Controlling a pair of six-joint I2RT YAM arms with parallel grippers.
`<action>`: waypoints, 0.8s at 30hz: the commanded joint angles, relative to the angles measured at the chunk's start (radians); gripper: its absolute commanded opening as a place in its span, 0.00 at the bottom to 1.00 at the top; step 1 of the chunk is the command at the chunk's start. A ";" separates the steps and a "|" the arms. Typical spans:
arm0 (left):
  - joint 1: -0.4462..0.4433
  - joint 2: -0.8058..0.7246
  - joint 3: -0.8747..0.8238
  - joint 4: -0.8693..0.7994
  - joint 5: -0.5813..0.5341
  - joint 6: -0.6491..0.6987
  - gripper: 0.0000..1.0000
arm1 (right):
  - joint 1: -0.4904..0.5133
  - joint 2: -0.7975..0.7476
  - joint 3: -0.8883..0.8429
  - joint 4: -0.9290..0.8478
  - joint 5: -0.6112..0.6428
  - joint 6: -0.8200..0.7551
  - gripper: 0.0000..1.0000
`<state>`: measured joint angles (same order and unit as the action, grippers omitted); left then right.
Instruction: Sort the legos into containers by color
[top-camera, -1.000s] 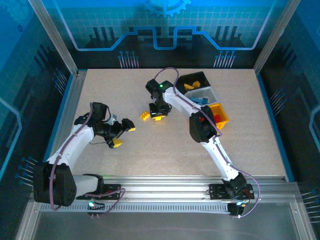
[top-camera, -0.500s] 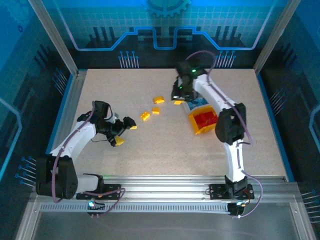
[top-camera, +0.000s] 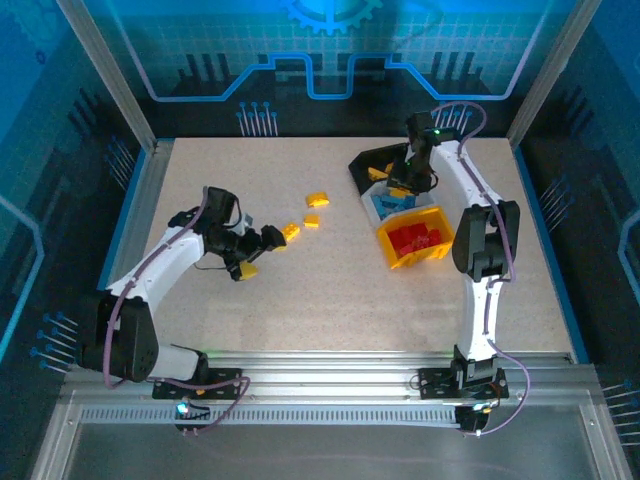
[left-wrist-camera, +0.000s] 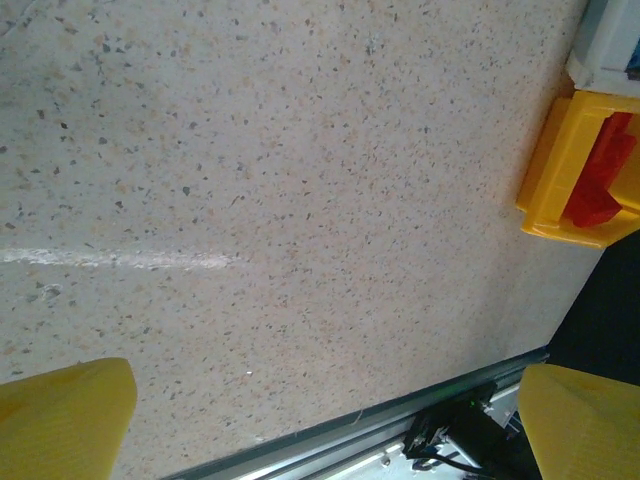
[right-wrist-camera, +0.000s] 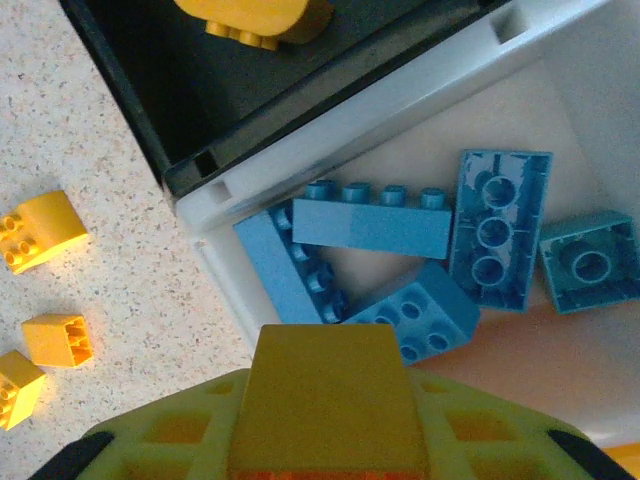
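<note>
My right gripper (top-camera: 403, 187) hangs over the containers, shut on a yellow lego (right-wrist-camera: 325, 385). Under it is the translucent white bin (right-wrist-camera: 400, 110), which holds several blue legos (right-wrist-camera: 370, 225). Beside that, the black bin (top-camera: 378, 160) has a yellow lego (right-wrist-camera: 250, 18) in it, and the yellow bin (top-camera: 392, 258) holds red legos (top-camera: 415, 238). Three loose yellow legos (top-camera: 290, 232) (top-camera: 312, 222) (top-camera: 318, 198) lie mid-table. My left gripper (top-camera: 262, 252) is open just left of them, with nothing between its yellow fingertips (left-wrist-camera: 60, 415).
In the left wrist view, the yellow bin (left-wrist-camera: 560, 150) with a red brick is far to the right and the table's metal front rail (left-wrist-camera: 400, 420) runs below. Bare tabletop lies between the loose bricks and the bins.
My right arm has swung from mid-table to above the bins, carrying the yellow lego. My left gripper has moved right, toward the loose yellow legos, still open.
</note>
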<state>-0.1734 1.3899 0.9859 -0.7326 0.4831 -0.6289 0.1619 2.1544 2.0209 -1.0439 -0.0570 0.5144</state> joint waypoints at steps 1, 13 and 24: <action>-0.004 0.007 0.021 -0.039 -0.020 0.005 0.99 | -0.031 0.032 0.020 0.012 -0.027 -0.022 0.33; -0.005 0.035 0.037 -0.038 -0.035 -0.046 0.99 | -0.081 0.242 0.304 0.098 -0.169 0.148 0.34; -0.004 0.146 0.185 -0.121 -0.089 0.026 0.99 | -0.090 0.361 0.502 0.066 -0.190 0.192 0.58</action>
<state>-0.1734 1.5017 1.1217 -0.8043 0.4213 -0.6441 0.0864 2.5240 2.5118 -0.9623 -0.2234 0.6918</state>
